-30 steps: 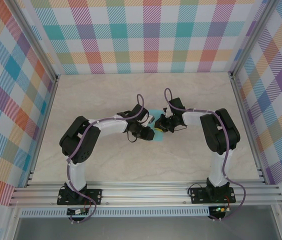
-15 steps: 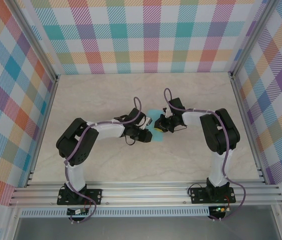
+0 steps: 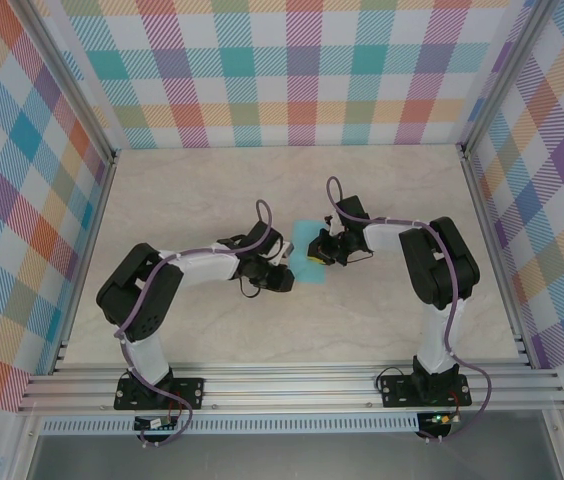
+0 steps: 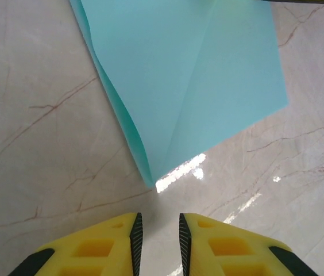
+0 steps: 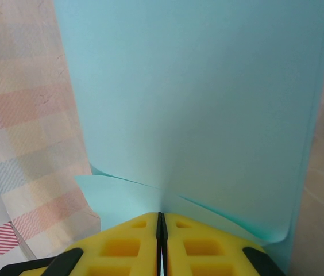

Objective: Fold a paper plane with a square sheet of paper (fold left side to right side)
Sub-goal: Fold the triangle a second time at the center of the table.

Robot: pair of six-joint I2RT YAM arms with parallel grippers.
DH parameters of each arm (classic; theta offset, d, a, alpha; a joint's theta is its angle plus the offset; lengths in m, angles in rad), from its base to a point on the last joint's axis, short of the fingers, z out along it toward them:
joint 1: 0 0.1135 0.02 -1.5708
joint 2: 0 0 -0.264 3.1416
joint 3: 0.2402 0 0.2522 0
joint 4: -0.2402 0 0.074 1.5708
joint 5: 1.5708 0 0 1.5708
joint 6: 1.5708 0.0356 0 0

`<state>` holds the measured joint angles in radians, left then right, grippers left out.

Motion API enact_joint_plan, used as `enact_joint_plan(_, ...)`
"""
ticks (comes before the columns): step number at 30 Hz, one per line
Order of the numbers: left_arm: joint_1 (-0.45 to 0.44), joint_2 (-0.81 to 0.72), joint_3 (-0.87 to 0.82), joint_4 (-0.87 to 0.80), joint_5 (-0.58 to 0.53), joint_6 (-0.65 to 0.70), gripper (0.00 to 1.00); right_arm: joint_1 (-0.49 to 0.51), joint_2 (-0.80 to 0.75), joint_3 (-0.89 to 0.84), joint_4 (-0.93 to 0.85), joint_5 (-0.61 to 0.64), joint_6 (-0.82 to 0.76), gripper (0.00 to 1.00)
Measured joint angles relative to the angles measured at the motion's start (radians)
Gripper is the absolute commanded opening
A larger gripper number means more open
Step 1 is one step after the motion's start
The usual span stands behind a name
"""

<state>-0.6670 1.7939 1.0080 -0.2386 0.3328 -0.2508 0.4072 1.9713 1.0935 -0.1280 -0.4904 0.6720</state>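
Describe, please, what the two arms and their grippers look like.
The left arm and right arm have white links, black joint housings and purple cables. The left gripper and right gripper have yellow cut-out fingers with black inner pads.

Folded paper (image 4: pixel 191 75) just beyond left gripper (image 4: pixel 158 224)

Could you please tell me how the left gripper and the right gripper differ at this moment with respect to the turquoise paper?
The left gripper has jaws slightly parted and empty; the right gripper is shut on the turquoise paper. The left gripper sits short of the paper's corner, not touching it; the right gripper holds paper that rises in front of it. Both are yellow.
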Motion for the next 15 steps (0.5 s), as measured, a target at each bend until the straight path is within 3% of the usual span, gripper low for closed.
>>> enact_joint_plan(15,0.003,0.120,0.137,0.030,0.048,-0.022,0.26,0.000,0.000,0.000,0.000,0.000,0.000,0.10)
